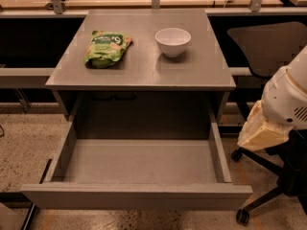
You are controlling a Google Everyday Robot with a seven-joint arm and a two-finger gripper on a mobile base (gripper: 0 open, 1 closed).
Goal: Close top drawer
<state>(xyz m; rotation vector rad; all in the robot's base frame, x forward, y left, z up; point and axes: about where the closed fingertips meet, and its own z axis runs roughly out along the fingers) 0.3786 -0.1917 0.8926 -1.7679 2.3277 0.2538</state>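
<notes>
The top drawer [139, 195] stands pulled wide out from under the table [144, 68]. The claw [261, 133] hangs right of the table, clear of the drawer (clenched). Approach step, I judge: next, reach the drawer front and push.

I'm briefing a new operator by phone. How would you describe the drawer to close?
Find the grey cabinet carrying a green snack bag and a white bowl. Just under its top, the top drawer juts out toward the camera, with the gripper off to its right, apart from it. Its plain handle-less front and open shallow box mark it.
</notes>
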